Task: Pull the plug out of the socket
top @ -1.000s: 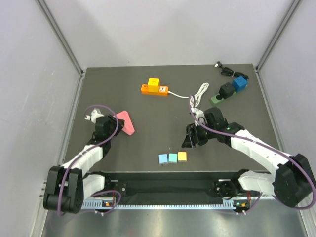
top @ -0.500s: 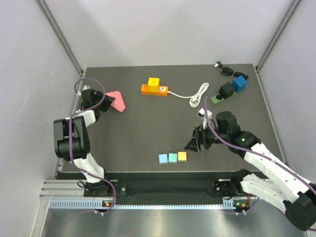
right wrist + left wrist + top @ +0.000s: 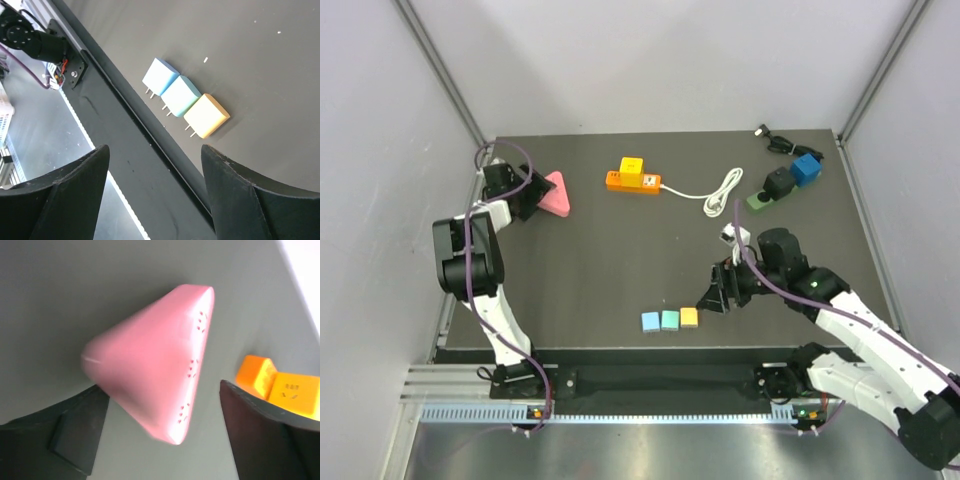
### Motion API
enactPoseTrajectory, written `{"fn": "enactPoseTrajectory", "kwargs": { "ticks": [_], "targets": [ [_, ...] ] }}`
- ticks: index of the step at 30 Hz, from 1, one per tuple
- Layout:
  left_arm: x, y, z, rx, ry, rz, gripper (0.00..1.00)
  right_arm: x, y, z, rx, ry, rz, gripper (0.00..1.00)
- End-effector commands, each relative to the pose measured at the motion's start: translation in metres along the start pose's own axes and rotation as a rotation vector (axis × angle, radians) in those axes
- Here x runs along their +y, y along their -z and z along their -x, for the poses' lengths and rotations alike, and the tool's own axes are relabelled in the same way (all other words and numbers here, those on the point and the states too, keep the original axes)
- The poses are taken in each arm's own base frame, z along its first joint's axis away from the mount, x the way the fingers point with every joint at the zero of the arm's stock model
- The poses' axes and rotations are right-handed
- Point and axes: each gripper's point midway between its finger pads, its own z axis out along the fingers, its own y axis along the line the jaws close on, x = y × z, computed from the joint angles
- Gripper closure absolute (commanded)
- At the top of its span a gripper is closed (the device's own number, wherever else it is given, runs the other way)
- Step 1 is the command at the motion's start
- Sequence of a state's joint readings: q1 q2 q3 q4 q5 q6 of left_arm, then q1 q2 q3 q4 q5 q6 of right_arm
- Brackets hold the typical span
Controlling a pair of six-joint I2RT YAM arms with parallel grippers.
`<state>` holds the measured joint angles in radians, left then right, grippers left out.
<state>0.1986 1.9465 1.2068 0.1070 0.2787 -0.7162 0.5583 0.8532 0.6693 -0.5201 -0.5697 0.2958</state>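
Note:
An orange socket strip [image 3: 632, 182] lies at the back centre with a yellow plug [image 3: 632, 165] seated on top and a white cable [image 3: 720, 190] running right. My left gripper [image 3: 528, 193] is at the far left, open, its fingers either side of a pink triangular socket block [image 3: 556, 192]. In the left wrist view the pink block [image 3: 155, 360] fills the gap of the gripper [image 3: 162, 390] and the orange strip [image 3: 292, 392] shows behind the right finger. My right gripper [image 3: 710, 295] hangs open near the front edge, empty.
Three loose plugs, blue [image 3: 160, 76], teal [image 3: 182, 95] and pale orange [image 3: 207, 116], lie in a row just ahead of the right gripper [image 3: 154, 150]. At the back right a blue plug [image 3: 807, 168] and a black adapter [image 3: 779, 183] sit on a green strip [image 3: 758, 202].
The left arm swung from the front left to the far left, carrying the pink block along, and its jaws opened. The right gripper rose a little and opened wider.

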Motion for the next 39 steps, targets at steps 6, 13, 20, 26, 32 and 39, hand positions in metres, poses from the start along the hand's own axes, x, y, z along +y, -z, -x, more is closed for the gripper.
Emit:
{"fn": "enactPoseTrajectory", "kwargs": {
  "ticks": [6,13,20,26,32,39],
  "targets": [
    [0.020,0.043,0.027,-0.020,-0.085,0.226,0.02,-0.004,-0.009,0.026,-0.020,0.021,-0.020,0.26],
    [0.003,0.101,0.042,-0.078,-0.127,0.269,0.02,-0.032,-0.036,0.077,-0.082,-0.059,-0.159,0.25],
    [-0.063,0.144,-0.053,-0.020,-0.011,-0.114,0.19,-0.082,-0.075,0.173,-0.248,-0.152,-0.328,0.25],
    [-0.089,0.173,-0.175,0.236,-0.070,-0.298,0.22,-0.124,-0.122,0.252,-0.310,-0.188,-0.334,0.34],
    [-0.083,0.208,-0.191,0.261,-0.217,-0.354,0.25,-0.171,-0.165,0.301,-0.312,-0.171,-0.319,0.48],
    [-0.084,0.220,-0.198,0.304,-0.296,-0.392,0.27,-0.210,-0.202,0.307,-0.288,-0.162,-0.281,0.57]
  ]
}}
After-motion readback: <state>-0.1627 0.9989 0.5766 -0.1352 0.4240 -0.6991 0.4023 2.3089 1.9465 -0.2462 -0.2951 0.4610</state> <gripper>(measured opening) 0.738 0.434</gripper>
